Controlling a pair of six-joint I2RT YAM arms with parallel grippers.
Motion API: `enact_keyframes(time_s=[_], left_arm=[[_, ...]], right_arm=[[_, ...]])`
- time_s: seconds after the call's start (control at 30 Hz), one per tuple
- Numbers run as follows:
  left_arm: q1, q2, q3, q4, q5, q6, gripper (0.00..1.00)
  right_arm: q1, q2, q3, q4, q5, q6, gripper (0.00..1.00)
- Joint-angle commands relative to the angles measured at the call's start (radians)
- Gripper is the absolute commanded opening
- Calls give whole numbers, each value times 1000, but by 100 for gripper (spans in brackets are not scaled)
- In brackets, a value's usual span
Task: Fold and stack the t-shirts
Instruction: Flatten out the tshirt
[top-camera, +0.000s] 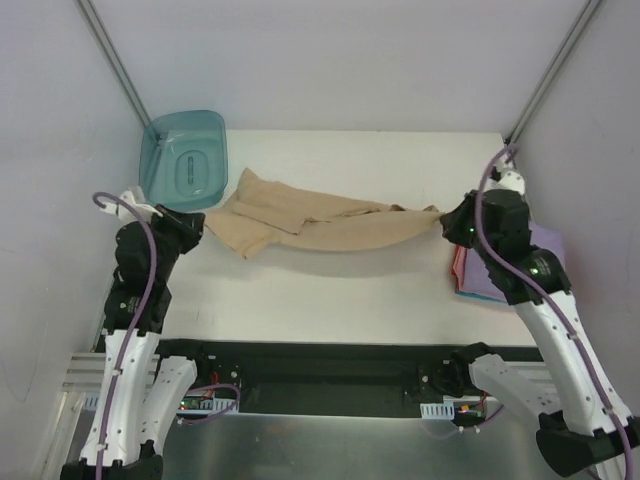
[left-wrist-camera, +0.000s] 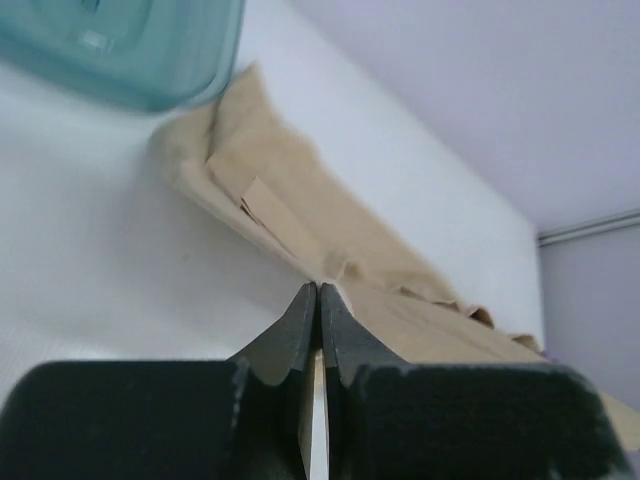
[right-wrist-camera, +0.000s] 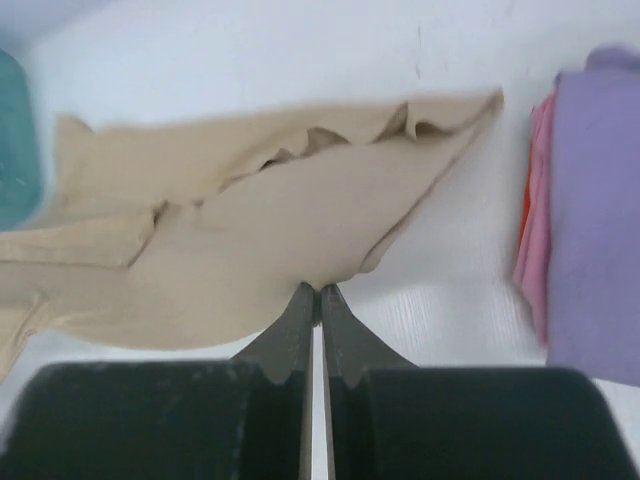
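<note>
Two hands (left-wrist-camera: 318, 292) (right-wrist-camera: 320, 292) pinch ends of tan t-shirt (top-camera: 320, 228).

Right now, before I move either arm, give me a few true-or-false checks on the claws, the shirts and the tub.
1. The left claw and the right claw are each shut on the tan cloth t-shirt. True.
2. The tan cloth t-shirt is folded into a neat rectangle. False: it stretches unfolded and rumpled between the two claws.
3. The lavender folded cloth shirt lies on top of the pink folded cloth shirt, at the right side of the table. True.
4. The teal translucent plastic tub stands right beside that stack. False: it sits in the far left corner, across the table from the stack.
</note>
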Motion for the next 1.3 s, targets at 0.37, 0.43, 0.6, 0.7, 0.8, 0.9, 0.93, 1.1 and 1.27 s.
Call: enact_keyframes(time_s=[0.37,0.43,0.6,0.7,0.8,0.9,0.93,1.1,1.27], left_arm=[[9,69,864,-39,-10,131,0],[11,92,1006,-66,-10,163,0],[9,158,1285,-136,-10,226,0],[9,162,1363,-146,-10,241,0],[11,159,1391,-145,-10,252,0],[9,172,1388,-145,-10,263,0],[11,190,1383,-145,-10,261,0],[9,320,1344,-143,118,315,0],[11,504,1182,-94,185,422,0]], right_arm=[[-49,-98,752,-237,49,-234,1],[-49,-106,833,-271,21,-244,1],[-47,-141,942,-293,-40,-259,1],[-47,-169,978,-287,-63,-270,1],[-47,-186,988,-288,-59,-271,1],[-47,-178,976,-288,-51,-273,1],[-47,-172,969,-290,-40,-271,1],[-46,-100,862,-261,73,-317,1],[-49,-2,679,-163,254,-360,1]])
